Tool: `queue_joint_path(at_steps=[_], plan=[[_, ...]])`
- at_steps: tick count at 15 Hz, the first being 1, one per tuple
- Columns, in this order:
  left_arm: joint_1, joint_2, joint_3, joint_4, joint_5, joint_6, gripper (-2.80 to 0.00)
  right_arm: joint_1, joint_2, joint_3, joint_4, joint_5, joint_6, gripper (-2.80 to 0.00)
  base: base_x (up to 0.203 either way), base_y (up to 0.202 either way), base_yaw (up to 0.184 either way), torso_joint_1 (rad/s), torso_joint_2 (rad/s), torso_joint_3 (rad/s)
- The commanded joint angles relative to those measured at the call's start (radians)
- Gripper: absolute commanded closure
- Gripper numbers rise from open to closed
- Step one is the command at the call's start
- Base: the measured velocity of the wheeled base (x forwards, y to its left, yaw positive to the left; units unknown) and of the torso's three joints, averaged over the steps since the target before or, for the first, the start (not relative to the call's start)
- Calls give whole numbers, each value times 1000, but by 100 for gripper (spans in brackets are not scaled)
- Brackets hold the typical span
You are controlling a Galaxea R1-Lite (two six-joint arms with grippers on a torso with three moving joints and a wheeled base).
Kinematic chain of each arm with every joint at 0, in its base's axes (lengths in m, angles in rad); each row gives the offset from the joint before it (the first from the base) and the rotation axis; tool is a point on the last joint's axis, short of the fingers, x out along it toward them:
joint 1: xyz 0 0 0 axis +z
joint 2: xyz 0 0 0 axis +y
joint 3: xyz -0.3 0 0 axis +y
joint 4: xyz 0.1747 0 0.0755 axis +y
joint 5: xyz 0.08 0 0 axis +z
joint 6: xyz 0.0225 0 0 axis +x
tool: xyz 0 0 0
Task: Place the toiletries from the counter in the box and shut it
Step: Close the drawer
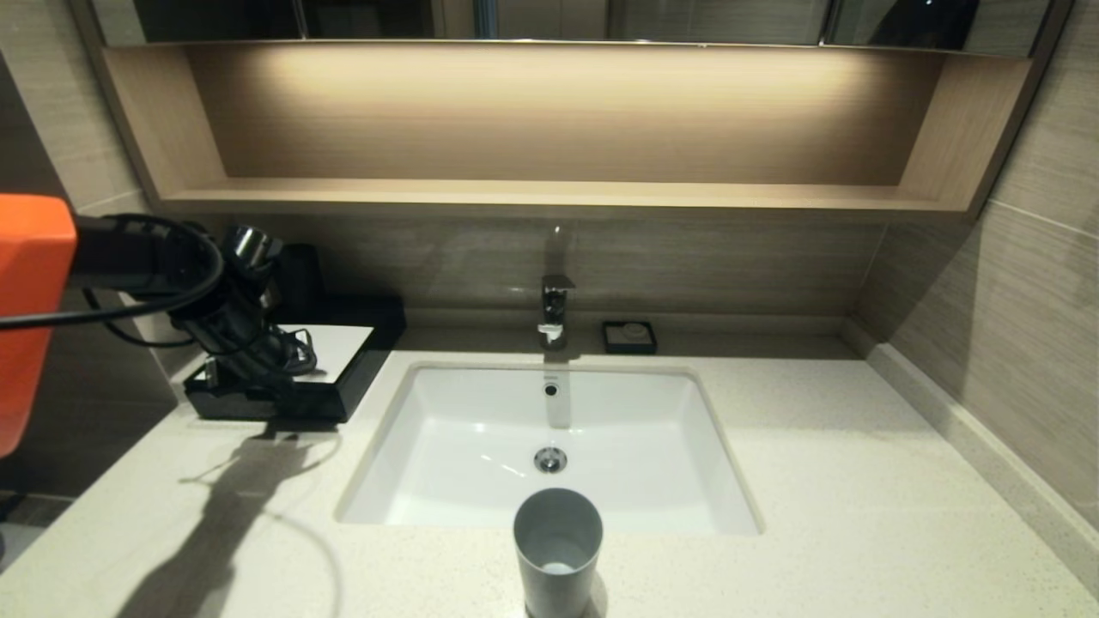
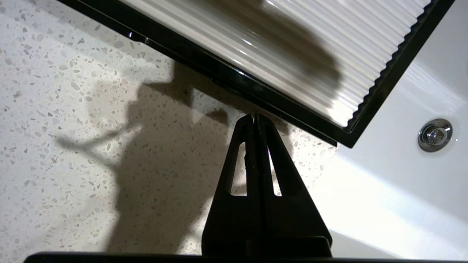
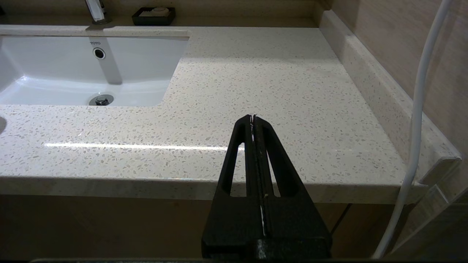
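Note:
The black box (image 1: 378,322) stands on the cream speckled counter (image 1: 859,481) left of the sink, with its white panel (image 1: 339,348) on top. No drawer stands out from its front. My left gripper (image 1: 275,386) is shut and empty. In the left wrist view its tip (image 2: 255,116) is just off the box's black front edge (image 2: 234,75), below the ribbed white panel (image 2: 292,44). My right gripper (image 3: 253,117) is shut and empty, near the counter's front edge (image 3: 274,73) at the right. No toiletry packets are in view.
The white sunken sink (image 1: 464,446) lies mid-counter with a chrome faucet (image 1: 555,309) behind it. A grey cup (image 1: 558,549) stands at the front edge. A small black soap dish (image 1: 629,336) sits at the back wall. A wooden shelf (image 1: 549,193) hangs above.

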Motion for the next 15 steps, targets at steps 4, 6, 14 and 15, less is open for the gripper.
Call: queue_joint_path(at_steps=[4,6,14,15], plan=[[11,-89,10,85,4,3,0,0,-1,2,0,0,0,0,0,0,0,0,0,0],[12,-123,21,113,0,3,0,0,-1,2,0,0,0,0,0,0,0,0,0,0],[14,-220,100,117,-278,30,0,0,-1,2,0,0,-1,0,0,0,0,0,0,0],[14,-231,115,117,-296,52,0,0,-1,2,0,0,0,0,0,0,0,0,0,0]])
